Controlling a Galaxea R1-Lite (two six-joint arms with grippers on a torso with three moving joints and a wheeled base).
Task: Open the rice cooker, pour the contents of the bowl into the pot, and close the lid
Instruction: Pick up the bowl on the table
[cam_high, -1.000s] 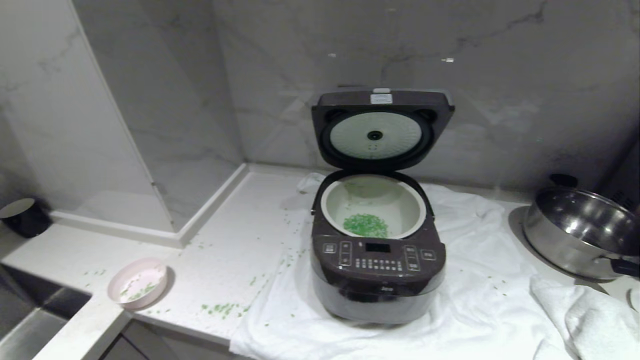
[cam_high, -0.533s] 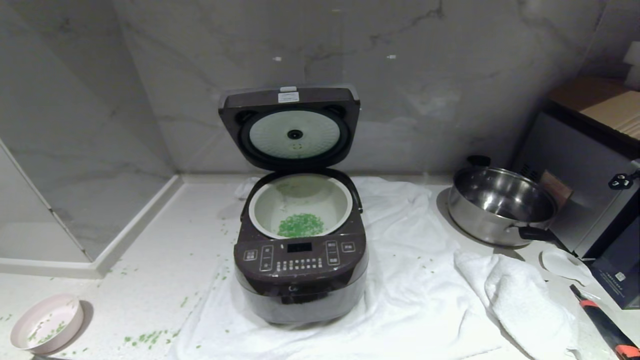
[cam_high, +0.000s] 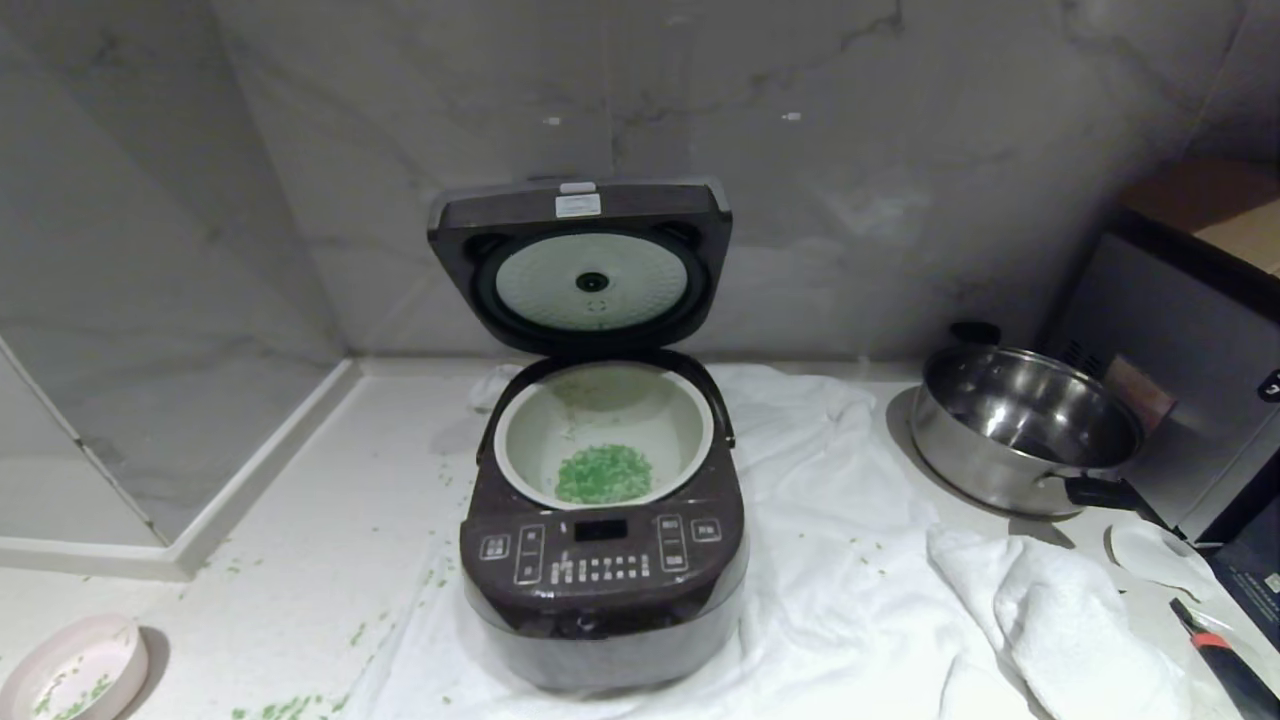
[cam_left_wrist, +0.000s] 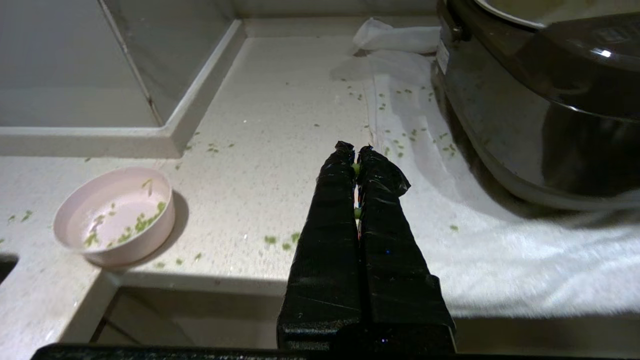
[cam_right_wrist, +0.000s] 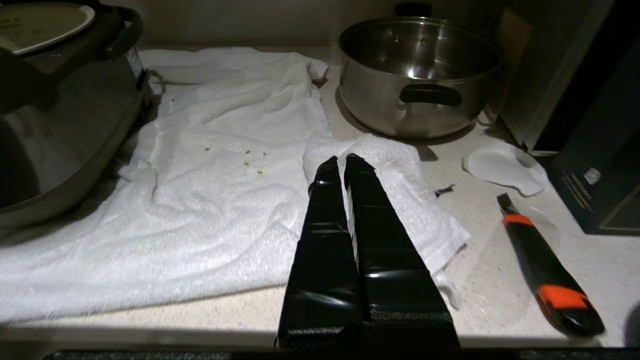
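White towel (cam_high: 860, 560) covers the counter (cam_high: 300, 560) under the cooker (cam_high: 600, 560), which stands in the middle of the head view with its lid (cam_high: 582, 265) swung up against the marble wall, the dimpled inner plate facing forward. Inside, the pot (cam_high: 604, 432) holds a heap of green bits (cam_high: 602, 473) on its floor, toward the front wall. More green bits are scattered over the counter and the towel to the cooker's left. The pink bowl (cam_high: 68, 678) sits near the counter's front edge, well apart from the cooker on its left, upright, with only a few green scraps stuck inside; the left wrist view shows it too (cam_left_wrist: 115, 215). The left gripper (cam_left_wrist: 356, 150) is clenched, its black fingers pressed together with a few green specks caught in the seam, hanging over the counter edge between bowl and cooker and holding nothing else. The right gripper (cam_right_wrist: 345, 161) is likewise closed and empty, over the towel's front edge. To the right stand a steel pan (cam_high: 1025, 425) with black handles, a folded cloth (cam_high: 1070, 620) and an orange-and-black knife (cam_right_wrist: 547, 270).
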